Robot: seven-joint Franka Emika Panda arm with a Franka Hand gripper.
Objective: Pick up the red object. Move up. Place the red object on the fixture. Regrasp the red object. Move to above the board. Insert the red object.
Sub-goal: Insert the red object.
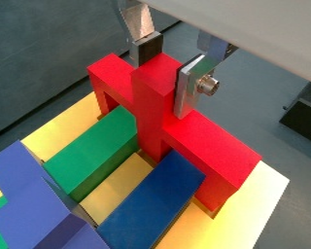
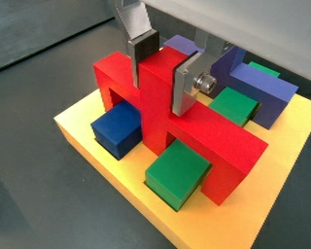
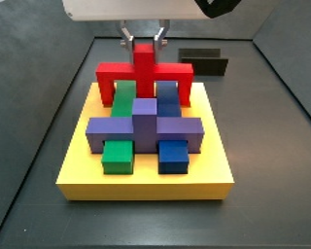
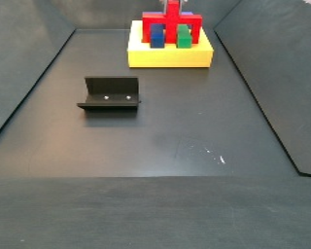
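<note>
Red object in tool on board

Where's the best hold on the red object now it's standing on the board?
From above, on the upright central stem of the red object, where the tool grips it now: it rises clear, while the legs sit among blocks on the board.

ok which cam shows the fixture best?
The side view looking down the floor: the fixture stands whole and unblocked, apart from the board. The opposite side view shows its back, beyond the board. Neither wrist view shows it clearly. The hand is at the red object.
</note>
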